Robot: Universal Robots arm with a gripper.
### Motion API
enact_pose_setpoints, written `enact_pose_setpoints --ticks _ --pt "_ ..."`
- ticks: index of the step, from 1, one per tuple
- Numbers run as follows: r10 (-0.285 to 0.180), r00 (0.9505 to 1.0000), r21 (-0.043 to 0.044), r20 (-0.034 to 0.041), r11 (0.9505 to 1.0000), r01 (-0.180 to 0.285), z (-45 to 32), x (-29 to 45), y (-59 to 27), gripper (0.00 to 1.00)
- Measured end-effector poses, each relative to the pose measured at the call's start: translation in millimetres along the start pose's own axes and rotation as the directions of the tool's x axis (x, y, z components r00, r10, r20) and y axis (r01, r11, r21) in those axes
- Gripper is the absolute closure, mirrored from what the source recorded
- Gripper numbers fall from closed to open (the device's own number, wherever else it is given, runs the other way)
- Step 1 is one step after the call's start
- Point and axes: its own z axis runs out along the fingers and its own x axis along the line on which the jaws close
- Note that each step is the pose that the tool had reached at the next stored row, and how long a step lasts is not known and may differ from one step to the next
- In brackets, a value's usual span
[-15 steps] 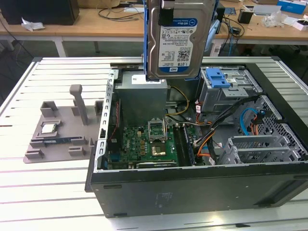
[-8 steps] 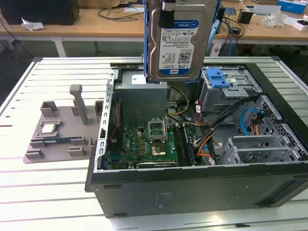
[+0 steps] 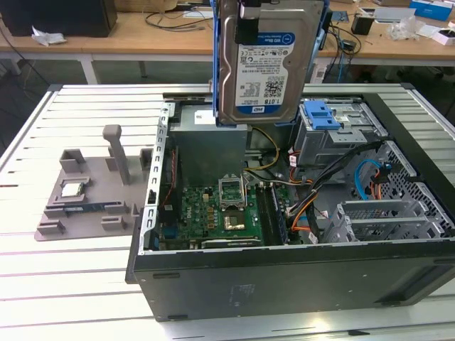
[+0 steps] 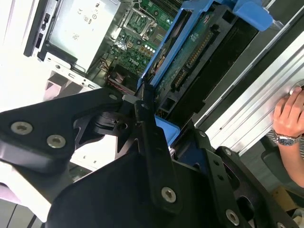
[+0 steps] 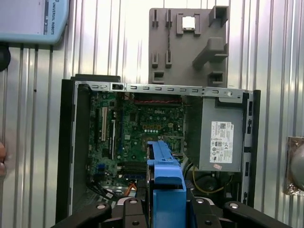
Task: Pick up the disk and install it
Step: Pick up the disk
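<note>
Grey fixture (image 3: 85,192) on table (image 3: 43,284), exterior view's left: clear of the work. Disk (image 3: 259,64) hangs label-out above open case (image 3: 284,277), pincer (image 4: 164,130) clamped tight on its blue carrier. Drive cage (image 3: 341,145) just right of disk. Risks as judged:
- carrier slips in narrow grip
- disk snags cables (image 3: 309,206)
- person's hand (image 4: 289,118) on table beside case gets in the way
</note>
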Motion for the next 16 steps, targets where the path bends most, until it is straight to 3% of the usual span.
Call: enact_pose_setpoints --ticks 16 --pt "0.0 1.0 -0.0001 -0.0007 1.0 0.0 0.0 14.8 0.6 0.63"
